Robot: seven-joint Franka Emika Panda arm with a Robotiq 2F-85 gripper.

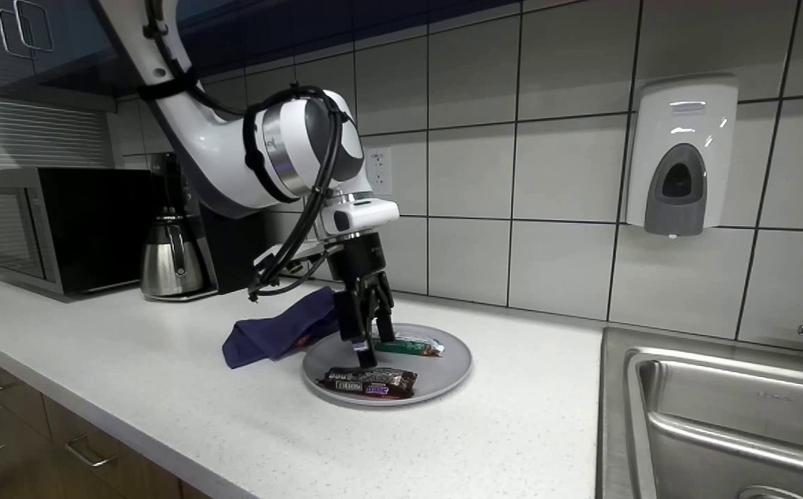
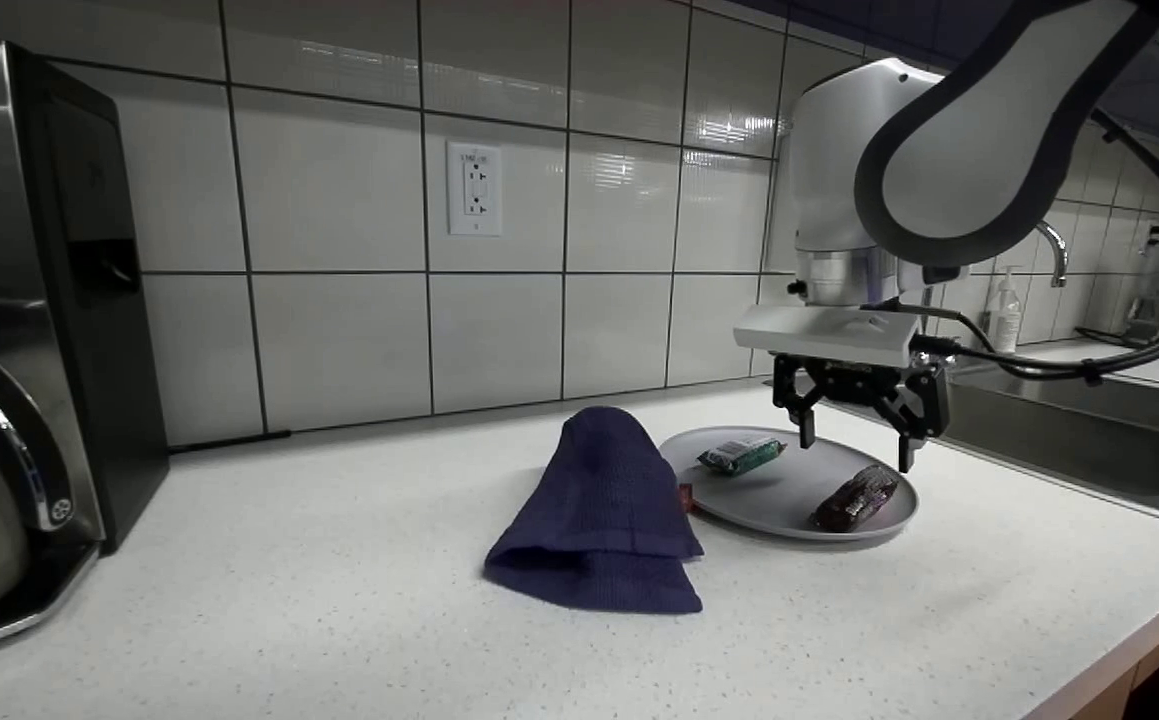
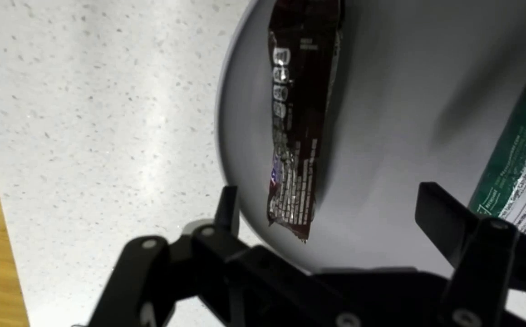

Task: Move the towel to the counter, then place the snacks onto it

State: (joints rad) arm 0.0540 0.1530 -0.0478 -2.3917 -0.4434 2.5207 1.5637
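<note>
A dark brown wrapped snack bar [image 3: 301,113] with pale print lies near the rim of the round grey plate [image 3: 380,113]. My gripper [image 2: 857,450] is above the plate with its fingers spread wide. In the wrist view the bar's near end appears between the fingertips, and nothing is gripped. A green wrapped snack [image 2: 742,456] rests on the plate's far side from the bar. The navy towel [image 2: 604,520] is heaped on the off-white counter [image 2: 339,580] beside the plate, its edge close to the rim. A small red piece [image 2: 687,497] peeks out by the towel, mostly hidden.
A coffee maker with a steel carafe [image 1: 172,258] and a microwave [image 1: 62,229] stand at one end of the counter. A steel sink [image 1: 734,416] is at the opposite end. The tiled wall [image 1: 470,173] with an outlet [image 2: 475,188] runs behind the plate.
</note>
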